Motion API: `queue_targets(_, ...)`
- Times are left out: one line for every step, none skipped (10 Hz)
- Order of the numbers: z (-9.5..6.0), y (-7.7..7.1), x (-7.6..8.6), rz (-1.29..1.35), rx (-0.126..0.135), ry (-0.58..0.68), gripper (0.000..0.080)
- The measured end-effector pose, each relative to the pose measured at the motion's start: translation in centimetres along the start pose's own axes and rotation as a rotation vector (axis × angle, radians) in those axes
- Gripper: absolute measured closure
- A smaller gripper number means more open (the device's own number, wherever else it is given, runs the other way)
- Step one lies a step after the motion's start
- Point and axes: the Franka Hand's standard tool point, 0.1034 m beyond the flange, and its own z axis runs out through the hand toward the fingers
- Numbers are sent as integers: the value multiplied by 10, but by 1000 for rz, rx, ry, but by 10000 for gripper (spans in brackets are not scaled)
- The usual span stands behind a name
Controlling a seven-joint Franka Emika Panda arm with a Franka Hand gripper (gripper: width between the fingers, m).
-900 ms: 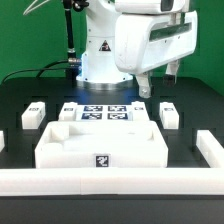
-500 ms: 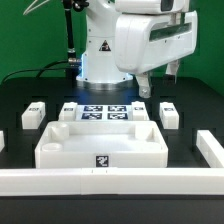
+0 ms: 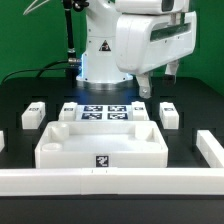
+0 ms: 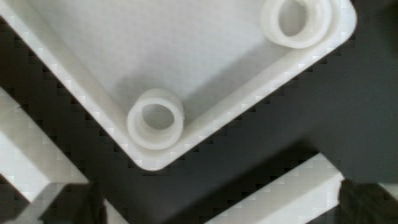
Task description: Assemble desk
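White plastic is all the work here: the panel lies flat on the black counter, rim up, just behind the rail. Short legs lie beyond it, on either side of the marker board and apart from the panel. None stands in a socket, so I judge the assembly barely begun.

The arm hangs over the far part of the counter, toward the exterior view's right. Its fingers look spread, with nothing between them, clear of every part. The wrist view looks down on one corner of the panel, where two round sockets sit inside the rim.

Several things could go wrong from here:

- **Tilted grasp.** The legs are small and square in section. A grasp taken off centre, or across the edges rather than the flats, would probably let a leg tilt or twist in the grip. It would then meet a socket crooked and jam on the lip.
- **Crowded descent.** The inner legs lie just beside the marker board. A descent slightly off could land a finger on the board or nudge the leg away.
- **Loose panel.** A leg pressed in at an angle would likely push the panel across the counter, since the rail backs it on one side only.
- **Slipping.** Smooth plastic may slide between the fingers if they close lightly.
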Motion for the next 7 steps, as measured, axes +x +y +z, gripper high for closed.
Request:
queue_targets(2, -3, -12, -82, -5, 5, 150)
queue_targets(3, -11, -30, -216, 3, -7, 150)
queue_targets(4, -16, -45, -330, 8, -12, 150)
queue_targets(6, -18, -58, -420, 12, -13, 150)
queue_targets(9, -18, -68, -530, 6, -7, 150)
queue_targets(15, -19, -78, -591, 8, -7, 150)
queue_targets(15, -19, -77, -605, 11, -9, 150)
